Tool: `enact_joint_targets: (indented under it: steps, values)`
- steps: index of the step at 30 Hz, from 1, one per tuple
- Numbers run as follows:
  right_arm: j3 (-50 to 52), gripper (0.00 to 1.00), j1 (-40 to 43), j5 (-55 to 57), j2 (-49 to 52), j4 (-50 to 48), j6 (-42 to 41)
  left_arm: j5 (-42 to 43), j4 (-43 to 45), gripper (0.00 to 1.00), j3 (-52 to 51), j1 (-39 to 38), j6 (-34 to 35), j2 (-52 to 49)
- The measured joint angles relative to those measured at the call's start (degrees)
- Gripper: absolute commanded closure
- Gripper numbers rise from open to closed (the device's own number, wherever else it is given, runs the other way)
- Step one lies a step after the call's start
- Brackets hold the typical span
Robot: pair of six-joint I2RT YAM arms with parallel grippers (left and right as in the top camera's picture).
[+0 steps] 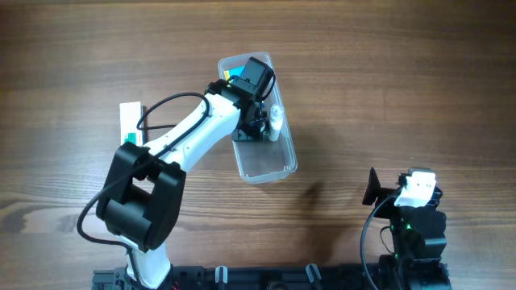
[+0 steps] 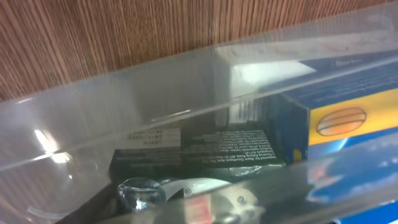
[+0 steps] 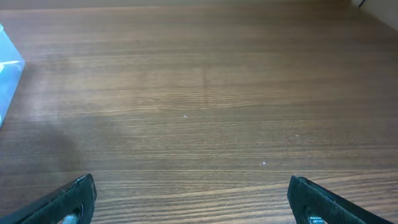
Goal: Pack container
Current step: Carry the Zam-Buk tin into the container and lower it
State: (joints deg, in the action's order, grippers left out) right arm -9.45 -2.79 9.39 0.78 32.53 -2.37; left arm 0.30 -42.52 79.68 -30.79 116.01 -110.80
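Note:
The clear plastic container (image 1: pixel 268 165) lies near the table's middle, long side running front to back. Its far end holds a blue and yellow box (image 1: pixel 235 74), which also shows in the left wrist view (image 2: pixel 339 118) beside a black packet (image 2: pixel 205 149). My left gripper (image 1: pixel 253 125) is down inside the container, right by a small white bottle (image 1: pixel 276 121). The bottle with a clear cap (image 2: pixel 186 193) lies at the bottom of the left wrist view. The fingers are blurred behind the container wall (image 2: pixel 124 112). My right gripper (image 3: pixel 193 196) is open and empty over bare table.
A green and white box (image 1: pixel 131 121) lies on the table left of the container, beside the left arm. The right arm (image 1: pixel 411 201) is parked at the front right. A corner of the container (image 3: pixel 7 68) shows at the left edge of the right wrist view.

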Motion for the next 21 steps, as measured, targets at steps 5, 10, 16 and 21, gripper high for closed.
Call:
enact_joint_targets:
  steps: [5,10,16,21]
  values:
    - [0.00,0.00,0.00,0.00,0.00,0.00,0.00,0.63,0.17,0.16,0.11,0.04,0.00,0.00]
    - [0.00,0.00,0.00,0.00,0.00,0.00,0.00,0.68,1.57,0.21,0.11,0.04,0.00,0.00]
    - [0.00,0.00,0.00,0.00,0.00,0.00,0.00,0.85,2.25,0.18,0.46,0.04,0.00,0.02]
    - [0.00,0.00,0.00,0.00,0.00,0.00,0.00,-1.44,1.68,0.11,0.94,0.04,0.00,3.76]
